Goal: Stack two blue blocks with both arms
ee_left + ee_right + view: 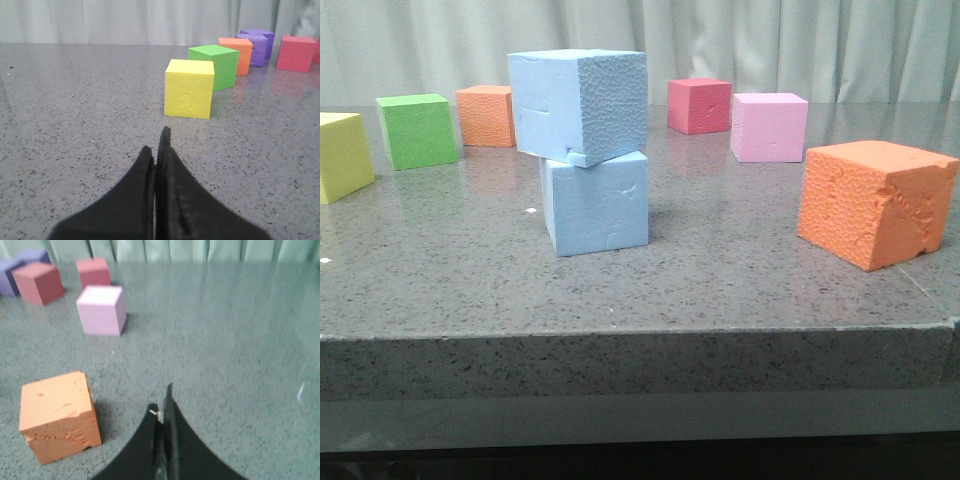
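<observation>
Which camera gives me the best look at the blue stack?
The front view: the upper blue block sits twisted and overhanging on the lower blue block, both fully visible. Neither wrist view shows the blue blocks at all.

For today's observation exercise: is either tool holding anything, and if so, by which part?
Nothing is held. The left tool and right tool are both shut on empty air, while the two sky-blue foam cubes stand stacked, untouched.
</observation>
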You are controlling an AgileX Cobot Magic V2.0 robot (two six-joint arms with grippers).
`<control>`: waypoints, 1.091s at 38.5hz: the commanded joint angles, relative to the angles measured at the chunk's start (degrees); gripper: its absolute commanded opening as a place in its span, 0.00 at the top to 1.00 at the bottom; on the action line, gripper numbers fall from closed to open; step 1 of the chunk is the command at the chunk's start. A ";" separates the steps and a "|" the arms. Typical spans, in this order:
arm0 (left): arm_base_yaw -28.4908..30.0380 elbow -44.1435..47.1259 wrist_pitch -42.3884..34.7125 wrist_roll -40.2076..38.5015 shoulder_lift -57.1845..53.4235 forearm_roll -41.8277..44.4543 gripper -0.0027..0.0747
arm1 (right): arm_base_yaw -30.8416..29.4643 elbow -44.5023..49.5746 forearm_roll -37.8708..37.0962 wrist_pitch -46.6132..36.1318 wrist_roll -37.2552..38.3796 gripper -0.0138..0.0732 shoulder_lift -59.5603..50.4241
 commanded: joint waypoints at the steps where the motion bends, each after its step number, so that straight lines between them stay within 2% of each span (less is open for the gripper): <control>1: 0.04 0.15 -4.93 -0.31 -1.08 -0.36 0.99 | 0.10 4.71 -0.86 -9.69 -2.28 0.91 -5.16; 7: 0.04 0.15 -4.93 -0.31 -1.08 -0.36 0.99 | 0.10 15.10 0.50 -10.33 -2.28 0.91 -14.17; 14: 0.04 0.15 -4.93 -0.31 -1.08 -0.36 0.99 | 0.10 22.64 3.31 -10.39 -2.28 0.91 -22.39; 42: 0.04 0.15 -4.93 -0.31 -0.98 -0.36 0.99 | 0.10 22.71 2.68 -9.15 -2.28 0.91 -23.02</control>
